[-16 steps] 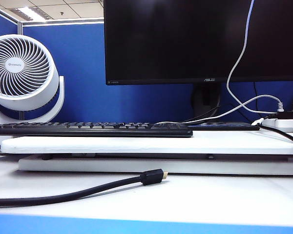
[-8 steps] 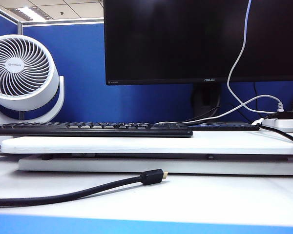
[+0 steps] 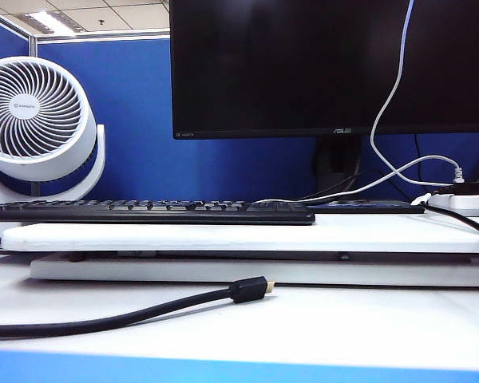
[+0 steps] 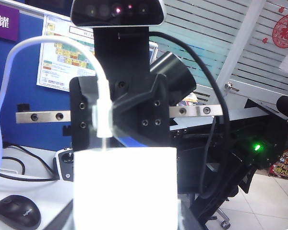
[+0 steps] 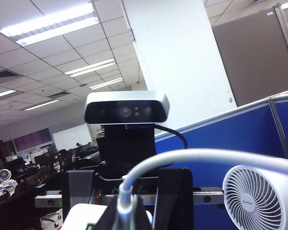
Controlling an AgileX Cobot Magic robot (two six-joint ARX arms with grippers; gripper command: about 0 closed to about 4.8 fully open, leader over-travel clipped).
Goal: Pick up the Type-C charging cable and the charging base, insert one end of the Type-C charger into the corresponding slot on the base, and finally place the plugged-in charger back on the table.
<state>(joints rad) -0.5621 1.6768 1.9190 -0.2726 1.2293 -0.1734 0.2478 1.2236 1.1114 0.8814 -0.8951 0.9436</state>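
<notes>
Nothing is shifting across the exterior frames: left gripper (image 4: 125, 211) is clasping the charging base (image 4: 125, 189), right gripper (image 5: 122, 213), nearly closed, is pinching the Type-C charging cable (image 5: 126, 194), plug meeting base end-on, both above the table (image 3: 343, 327).

I see open table (image 3: 367, 327) at five o'clock; black cable (image 3: 128, 317) blocks seven, riser (image 3: 247, 237) bars twelve.

Both arms raised, wrists turned to face each other. My right gripper (image 4: 103, 120) is pinched tight on the Type-C charging cable (image 4: 102, 103). My left gripper (image 5: 93, 213), jaws part-way in, seems clamped on the charging base (image 4: 125, 187); its fingers are mostly hidden
</notes>
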